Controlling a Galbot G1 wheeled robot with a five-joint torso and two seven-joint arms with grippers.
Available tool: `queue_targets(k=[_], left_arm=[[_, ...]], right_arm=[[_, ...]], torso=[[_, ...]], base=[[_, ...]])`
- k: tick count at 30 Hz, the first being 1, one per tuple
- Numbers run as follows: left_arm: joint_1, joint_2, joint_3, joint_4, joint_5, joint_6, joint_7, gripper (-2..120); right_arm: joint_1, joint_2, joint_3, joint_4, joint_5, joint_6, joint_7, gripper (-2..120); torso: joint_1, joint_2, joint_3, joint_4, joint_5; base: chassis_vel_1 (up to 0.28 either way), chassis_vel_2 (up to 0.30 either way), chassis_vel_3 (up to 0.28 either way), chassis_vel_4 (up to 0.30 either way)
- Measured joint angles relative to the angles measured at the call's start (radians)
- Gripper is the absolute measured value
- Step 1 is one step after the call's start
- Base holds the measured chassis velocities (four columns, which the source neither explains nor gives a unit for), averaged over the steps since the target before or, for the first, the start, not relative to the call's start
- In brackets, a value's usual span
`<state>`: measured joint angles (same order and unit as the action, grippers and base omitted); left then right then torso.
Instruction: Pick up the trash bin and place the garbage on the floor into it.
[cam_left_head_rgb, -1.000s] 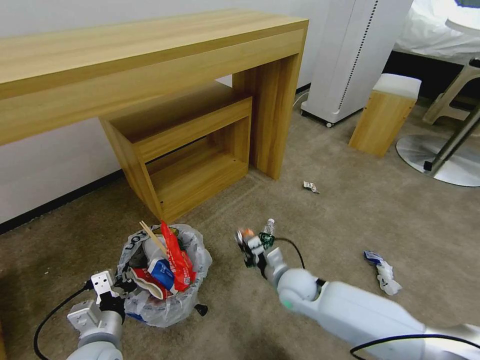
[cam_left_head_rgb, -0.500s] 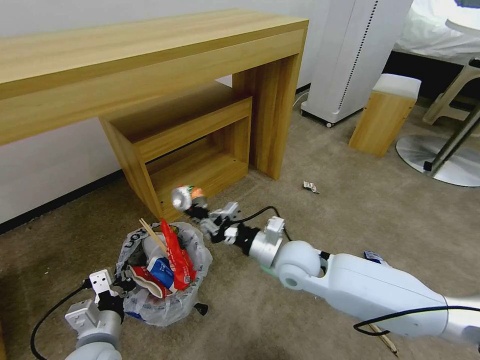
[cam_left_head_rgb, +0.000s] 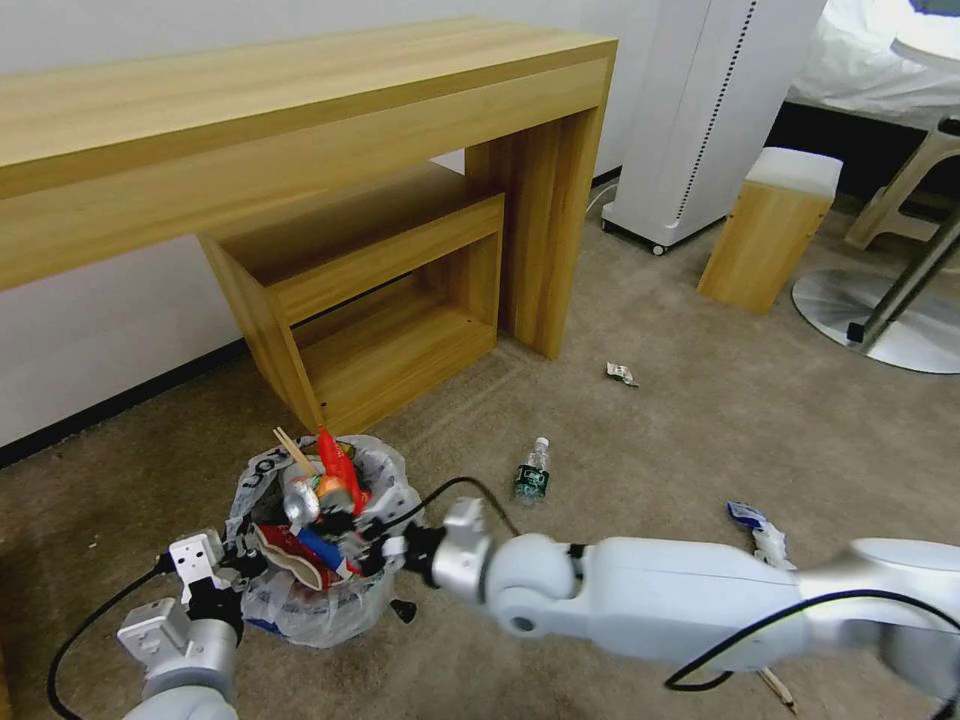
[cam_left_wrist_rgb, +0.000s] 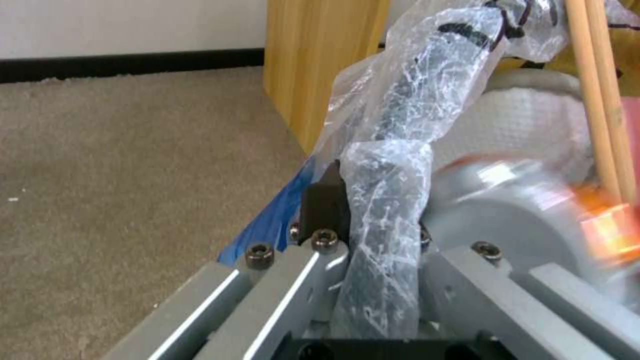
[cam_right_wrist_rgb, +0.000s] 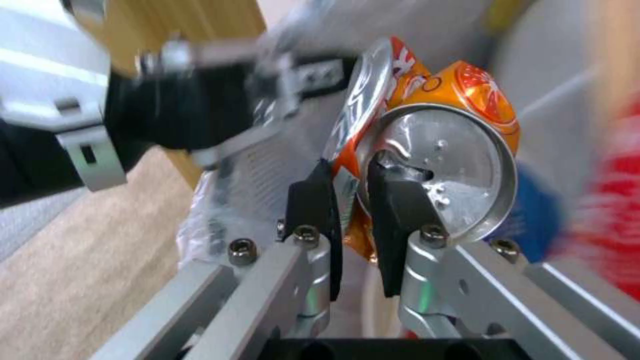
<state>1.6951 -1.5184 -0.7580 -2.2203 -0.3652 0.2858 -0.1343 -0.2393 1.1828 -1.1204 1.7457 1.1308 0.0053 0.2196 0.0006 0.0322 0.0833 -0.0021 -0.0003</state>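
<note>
Trash bin sat on the tan carpet floor in front of the low shelf unit under the wooden desk, its crinkled white liner bag bunched over the rim. Left gripper was at the bin's near-left edge; in the left wrist view its fingers were clamped on a twisted fold of the liner. Right arm reached across low from the right, right gripper over the bin's mouth. Right wrist view showed its fingers pressed together on the rim of a crushed orange-and-silver can, one pad inside the can's opening, one outside. Can hung above the rubbish already in the bin: red cartons, a blue-and-white packet, a wooden stick poking up at the back. Still on the floor: a small green-labelled bottle standing just right of the bin, a small wrapper farther back near the desk leg, a white-and-blue packet beside the right arm, and a second wooden stick near the bottom edge of the head view
</note>
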Motion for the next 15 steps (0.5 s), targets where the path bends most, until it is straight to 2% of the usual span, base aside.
queue_targets(k=[4, 7, 15], left_arm=[[0.000, 0.000, -0.002, -0.001, -0.003, 0.000, 0.000, 1], [0.002, 0.000, -0.002, -0.002, -0.006, 0.000, 0.001, 1], [0.005, 0.001, 0.001, -0.001, -0.008, -0.002, 0.003, 1]], right_arm=[[-0.003, 0.033, -0.005, -0.004, 0.020, -0.046, 0.054, 10], [-0.010, 0.068, -0.005, -0.017, 0.034, -0.091, 0.139, 10], [-0.024, 0.098, 0.007, -0.055, 0.033, -0.130, 0.219, 10]], torso=[[0.000, 0.000, 0.000, 0.0000, 0.0001], [0.000, 0.000, 0.000, -0.0003, 0.0000], [0.000, 0.000, 0.000, -0.0003, 0.0002]], base=[[0.000, 0.000, 0.000, 0.000], [0.000, 0.000, 0.000, 0.000], [0.000, 0.000, 0.000, 0.000]])
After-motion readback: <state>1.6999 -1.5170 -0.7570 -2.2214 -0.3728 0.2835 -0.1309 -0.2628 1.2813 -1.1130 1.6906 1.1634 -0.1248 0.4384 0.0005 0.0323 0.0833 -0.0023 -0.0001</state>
